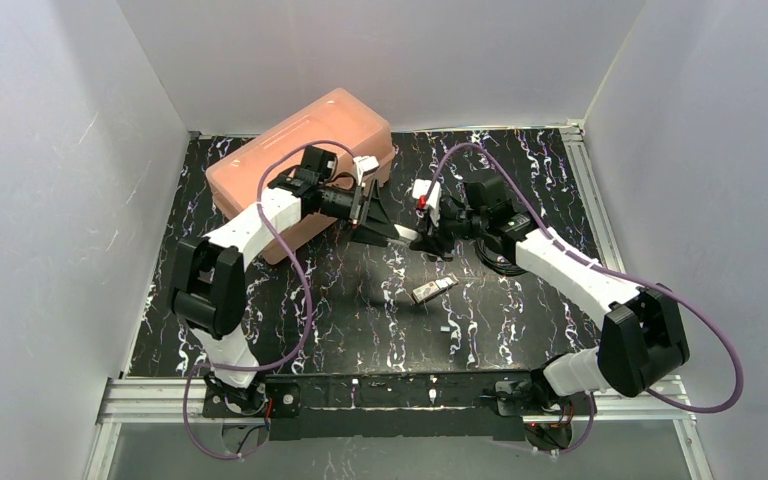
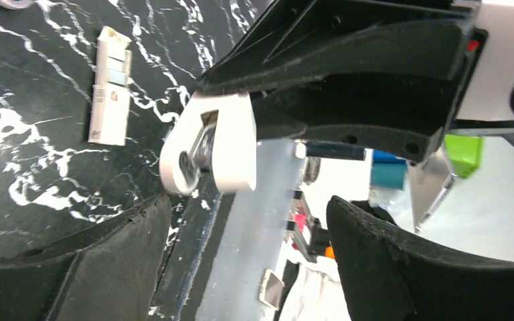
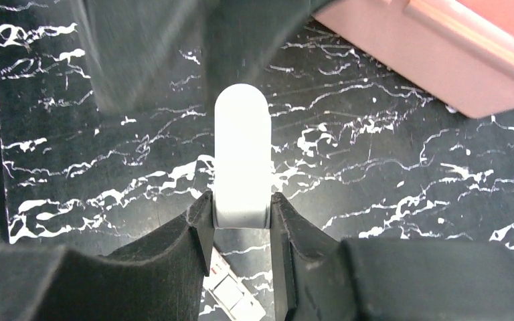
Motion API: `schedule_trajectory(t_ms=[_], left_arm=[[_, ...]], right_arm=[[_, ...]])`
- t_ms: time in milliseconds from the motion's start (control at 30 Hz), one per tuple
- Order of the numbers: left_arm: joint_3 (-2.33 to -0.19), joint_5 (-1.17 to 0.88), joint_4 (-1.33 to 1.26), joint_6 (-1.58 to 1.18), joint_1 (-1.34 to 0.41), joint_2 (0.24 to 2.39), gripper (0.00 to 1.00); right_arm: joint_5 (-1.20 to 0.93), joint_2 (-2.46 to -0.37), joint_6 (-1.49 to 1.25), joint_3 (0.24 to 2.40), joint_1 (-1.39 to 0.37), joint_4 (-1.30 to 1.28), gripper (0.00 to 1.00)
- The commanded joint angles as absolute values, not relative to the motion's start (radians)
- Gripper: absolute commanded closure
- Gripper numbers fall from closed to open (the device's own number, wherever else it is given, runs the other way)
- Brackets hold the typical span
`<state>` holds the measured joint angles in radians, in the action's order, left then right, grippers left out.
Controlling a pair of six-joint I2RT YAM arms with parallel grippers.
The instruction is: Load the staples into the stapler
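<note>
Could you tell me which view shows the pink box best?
Top external: nearly the whole pink box shows, the left arm covering part. The right wrist view catches only a corner; the left wrist view shows none.

The tabletop [image 1: 360, 330] is black with thin white squiggles all over, like marble. The big box [image 1: 300, 150] at the back is soft pink. The stapler [image 3: 241, 157] is plain white, and the left wrist view shows a shiny silver part inside it. The right end effector [image 3: 241, 214] has black fingers. The left arm [image 1: 260, 215] and right arm [image 1: 570, 265] are white and black, with a purple cable [image 1: 475, 146] on each. The small pack [image 2: 110, 87] lying flat is white and grey with a tiny red mark. The walls [image 1: 50, 150] are pale grey-white.
</note>
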<state>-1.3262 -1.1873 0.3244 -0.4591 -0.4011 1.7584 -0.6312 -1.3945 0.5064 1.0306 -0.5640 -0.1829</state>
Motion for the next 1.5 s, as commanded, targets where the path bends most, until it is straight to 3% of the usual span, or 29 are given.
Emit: schedule_trajectory(t_ms=[0,400,700,867,1000,1100,1233,1467], left_arm=[[-1.378,-1.053,0.548,-0.207,-0.372,1.644,0.12],[-1.317,-0.649,0.626,0.070,-0.368,1.400,0.04],[-1.192,-0.528,0.531,0.143,-0.368,1.243,0.01],[-1.181,-0.472,0.538,0.150,-0.369,1.221,0.02],[-1.175,-0.453,0.536,0.153,-0.369,1.217,0.01],[-1.165,-0.427,0.528,0.157,-0.368,1.213,0.02],[-1.159,-0.357,0.531,0.145,-0.368,1.214,0.02],[-1.160,-0.333,0.549,0.143,-0.369,1.192,0.01]], right_arm=[[-0.612,-1.345,0.556,0.997,-0.547,-0.198,0.99],[-0.543,-1.594,0.689,1.030,-0.568,-0.201,0.99],[-0.546,-1.824,0.796,1.133,-0.603,-0.230,0.95],[-0.522,-1.869,0.845,1.159,-0.605,-0.264,0.79],[-0.505,-1.891,0.867,1.190,-0.605,-0.317,0.49],[-0.485,-1.882,0.860,1.197,-0.605,-0.327,0.34],[-0.452,-1.833,0.823,1.190,-0.604,-0.322,0.26],[-0.416,-1.687,0.726,1.155,-0.587,-0.365,0.24]])
